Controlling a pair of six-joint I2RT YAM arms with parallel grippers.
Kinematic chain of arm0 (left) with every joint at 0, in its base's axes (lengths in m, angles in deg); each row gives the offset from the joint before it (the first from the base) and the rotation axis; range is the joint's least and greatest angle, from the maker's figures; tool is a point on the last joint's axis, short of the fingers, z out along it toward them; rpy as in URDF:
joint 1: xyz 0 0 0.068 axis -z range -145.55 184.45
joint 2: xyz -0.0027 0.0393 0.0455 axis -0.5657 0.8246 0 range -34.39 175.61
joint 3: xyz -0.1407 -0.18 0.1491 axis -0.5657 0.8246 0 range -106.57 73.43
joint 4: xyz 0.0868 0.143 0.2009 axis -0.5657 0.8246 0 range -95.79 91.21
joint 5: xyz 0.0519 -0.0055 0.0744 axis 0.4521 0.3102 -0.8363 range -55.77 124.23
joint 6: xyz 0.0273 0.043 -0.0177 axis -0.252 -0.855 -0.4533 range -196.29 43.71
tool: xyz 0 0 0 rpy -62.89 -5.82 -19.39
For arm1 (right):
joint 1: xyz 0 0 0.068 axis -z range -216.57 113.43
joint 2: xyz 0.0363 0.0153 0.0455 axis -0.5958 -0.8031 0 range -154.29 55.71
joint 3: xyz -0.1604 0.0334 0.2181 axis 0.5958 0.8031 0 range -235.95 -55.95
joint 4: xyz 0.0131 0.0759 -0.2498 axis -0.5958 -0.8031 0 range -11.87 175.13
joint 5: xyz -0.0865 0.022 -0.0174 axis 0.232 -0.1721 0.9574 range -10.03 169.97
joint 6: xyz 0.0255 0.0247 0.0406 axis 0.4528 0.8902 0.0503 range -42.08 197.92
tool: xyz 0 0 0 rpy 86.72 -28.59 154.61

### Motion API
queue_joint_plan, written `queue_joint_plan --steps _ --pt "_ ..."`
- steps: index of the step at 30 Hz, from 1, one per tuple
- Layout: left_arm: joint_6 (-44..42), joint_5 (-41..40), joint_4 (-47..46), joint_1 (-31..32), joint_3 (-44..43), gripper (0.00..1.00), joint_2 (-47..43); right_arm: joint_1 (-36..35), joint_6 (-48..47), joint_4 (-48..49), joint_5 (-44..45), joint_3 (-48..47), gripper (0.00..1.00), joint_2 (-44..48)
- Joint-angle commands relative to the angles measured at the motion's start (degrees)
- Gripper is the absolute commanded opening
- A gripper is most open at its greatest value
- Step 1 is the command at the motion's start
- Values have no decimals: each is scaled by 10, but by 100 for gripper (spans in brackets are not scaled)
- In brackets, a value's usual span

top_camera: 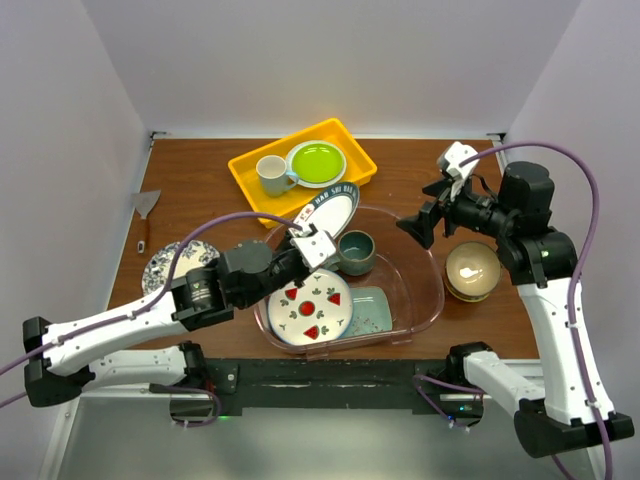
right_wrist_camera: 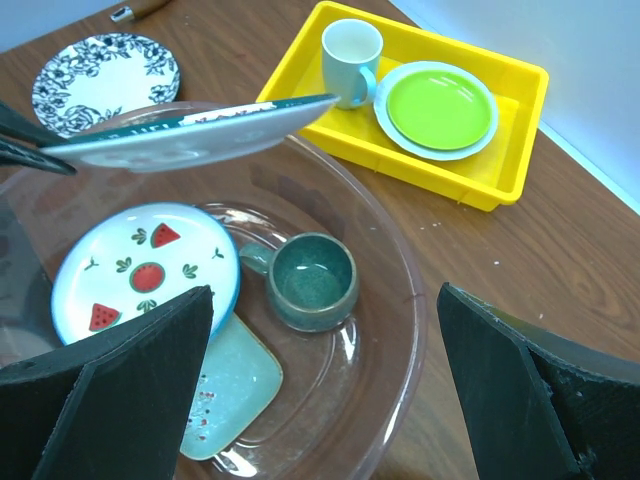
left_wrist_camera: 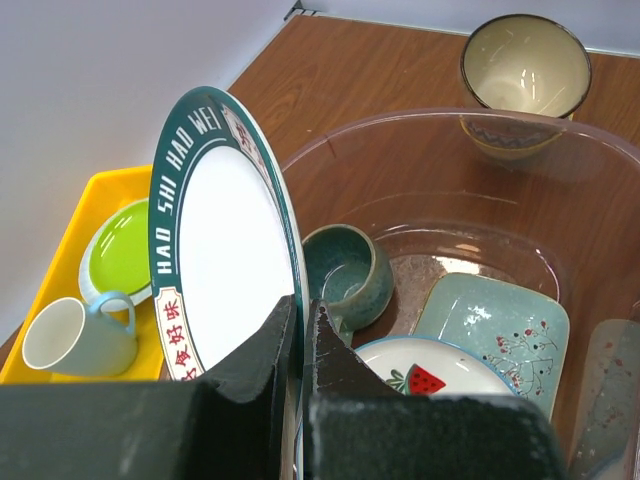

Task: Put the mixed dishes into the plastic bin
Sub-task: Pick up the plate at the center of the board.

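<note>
Overhead view plus two wrist cams. I place everything relative to the plastic bin (top_camera: 418,268).

My left gripper (top_camera: 304,234) is clamped on the rim of a green-rimmed plate (top_camera: 336,204) w/ a white centre and lettering. The plate is held on edge, tilted, over the bin's far-left rim. My right gripper (top_camera: 414,228) hangs above the bin's right side, fingers spread wide w/ nothing btwn them.

Inside the bin:
- The watermelon plate (top_camera: 310,305) lies flat at the near-left.
- The mint-green tray (top_camera: 374,310) lies at the near-right, touching that plate.
- The dark teal mug (top_camera: 356,250) stands upright toward the far side.

Outside the bin:
- The blue-floral plate (top_camera: 165,265) lies flat to the left, well apart.
- The tan bowl (top_camera: 472,266) sits just beside the right wall, with a patterned outside (top_camera: 468,294).
- A yellow tray (top_camera: 248,178) sits behind the bin, holding a white mug (top_camera: 272,175) and a lime-green plate (top_camera: 316,162).
</note>
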Motion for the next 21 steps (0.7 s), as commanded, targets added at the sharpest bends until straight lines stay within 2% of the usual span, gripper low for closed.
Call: queue_joint_plan --steps 1,21 --pt "-38 -61 -75 26 -14 0 3 4 21 -12 -13 -27 99 5" --pt "-77 -142 -129 97 11 0 28 3 111 5 -49 -41 99 -8"
